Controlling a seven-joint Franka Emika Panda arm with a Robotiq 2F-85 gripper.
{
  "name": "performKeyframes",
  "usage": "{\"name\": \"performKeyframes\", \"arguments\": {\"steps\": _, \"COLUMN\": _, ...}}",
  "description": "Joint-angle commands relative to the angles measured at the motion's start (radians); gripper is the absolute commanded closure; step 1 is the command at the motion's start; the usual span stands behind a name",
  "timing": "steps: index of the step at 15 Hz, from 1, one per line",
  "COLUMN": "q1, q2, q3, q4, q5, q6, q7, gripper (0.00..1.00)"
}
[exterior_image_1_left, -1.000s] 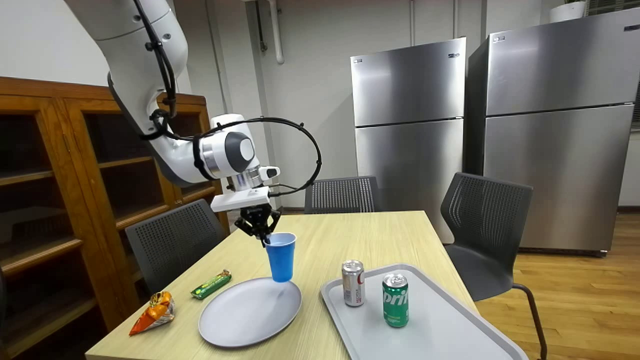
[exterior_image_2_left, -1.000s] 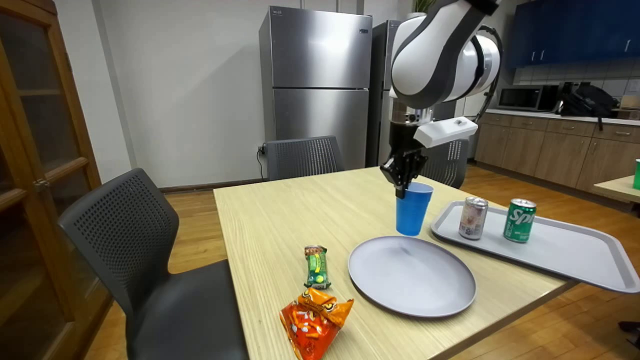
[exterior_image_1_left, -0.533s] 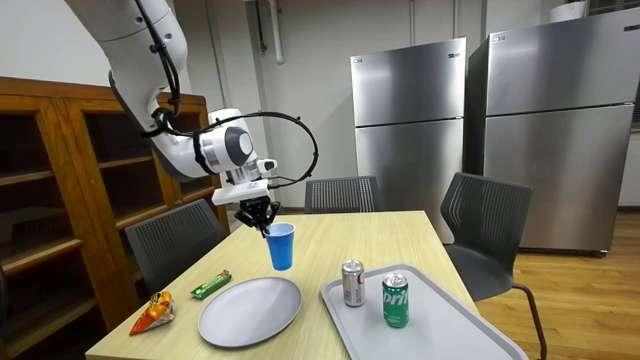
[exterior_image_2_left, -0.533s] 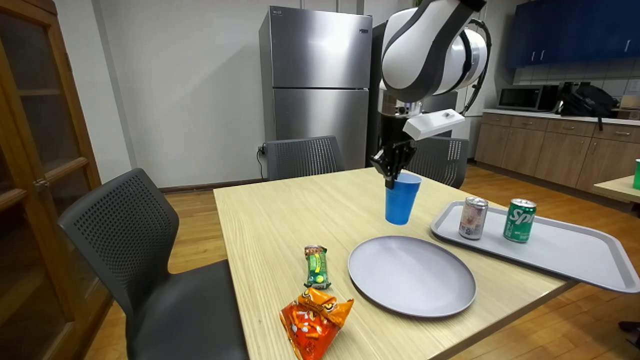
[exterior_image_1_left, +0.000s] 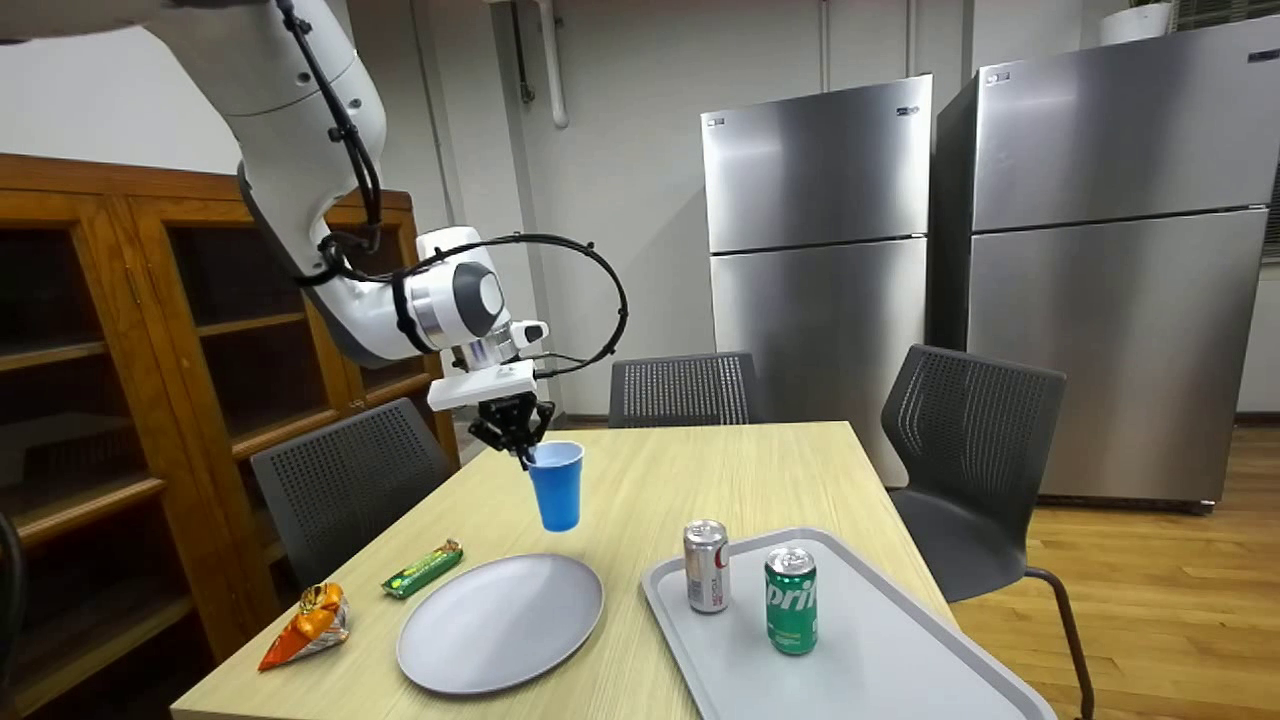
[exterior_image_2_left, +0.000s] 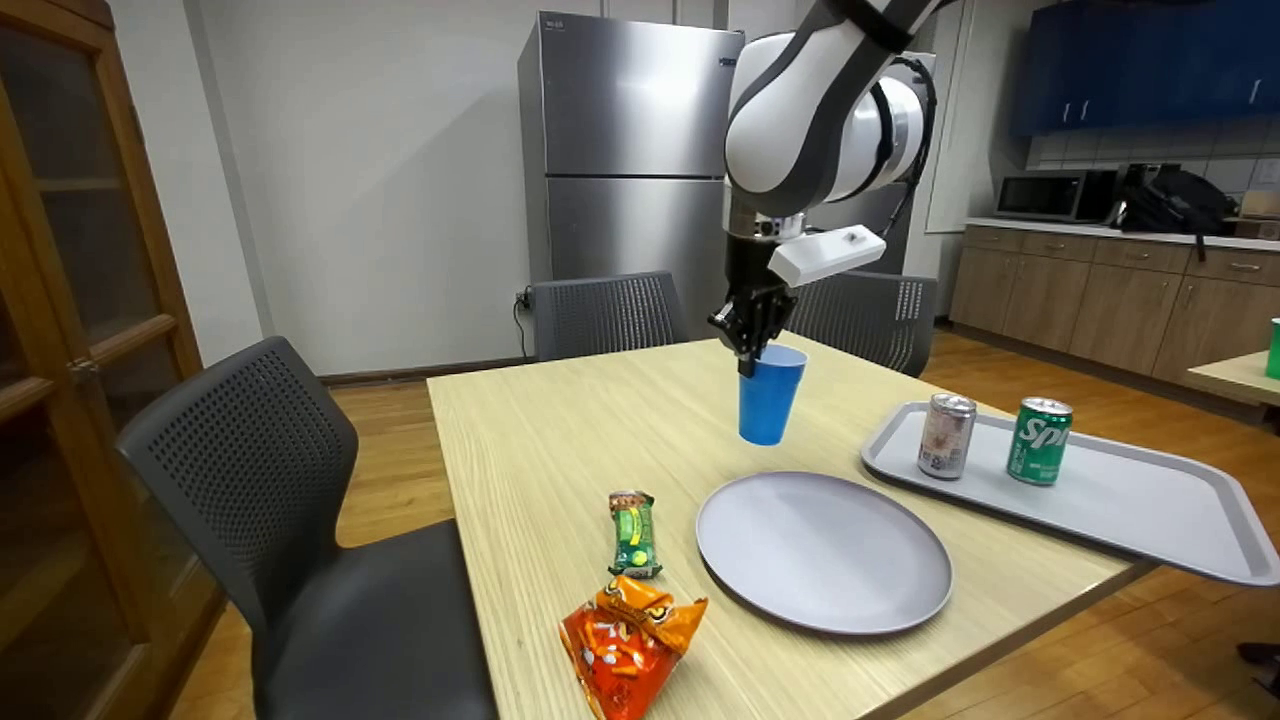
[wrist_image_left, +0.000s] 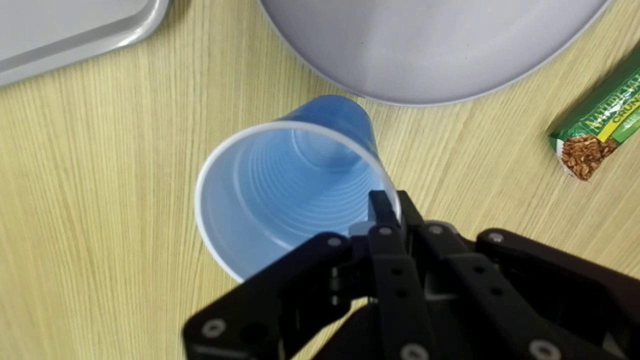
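A blue plastic cup (exterior_image_1_left: 557, 495) with a white rim hangs from my gripper (exterior_image_1_left: 527, 460), seemingly just above the table. In the wrist view, the gripper (wrist_image_left: 398, 206) is shut on the rim of the cup (wrist_image_left: 300, 180): one finger (wrist_image_left: 384, 207) is inside the wall, the other outside. Nothing shows inside the cup, and it leans a little. A round grey plate (wrist_image_left: 440, 45) lies close to the cup's base in that view. In an exterior view, the cup (exterior_image_2_left: 768, 405) is beyond the plate (exterior_image_2_left: 825, 560).
A grey tray (exterior_image_2_left: 1150, 500) carries a silver can (exterior_image_2_left: 946, 437) and a green Sprite can (exterior_image_2_left: 1039, 442). Beside the plate lie a green snack bar (exterior_image_2_left: 634, 535) and an orange chip bag (exterior_image_2_left: 635, 645). Dark chairs (exterior_image_1_left: 975, 470) stand around the wooden table (exterior_image_1_left: 730, 460).
Gripper and cup have travelled together, up in both exterior views and leftward in one, so the cup no longer overlaps the plate's edge there. The grip stays the same; the other objects have not moved.
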Motion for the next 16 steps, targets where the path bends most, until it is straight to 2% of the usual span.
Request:
{"name": "performKeyframes", "arguments": {"steps": 1, "q1": 0.021, "q2": 0.069, "q3": -0.008, "q4": 0.1, "q5": -0.038, "q6": -0.044, "q7": 0.006, "gripper": 0.99}}
{"name": "performKeyframes", "arguments": {"steps": 7, "q1": 0.034, "q2": 0.162, "q3": -0.01, "q4": 0.203, "q5": -0.048, "q6": -0.076, "q7": -0.003, "gripper": 0.99}}
{"name": "performKeyframes", "arguments": {"steps": 16, "q1": 0.045, "q2": 0.197, "q3": -0.012, "q4": 0.237, "q5": -0.05, "q6": -0.105, "q7": -0.001, "gripper": 0.99}}
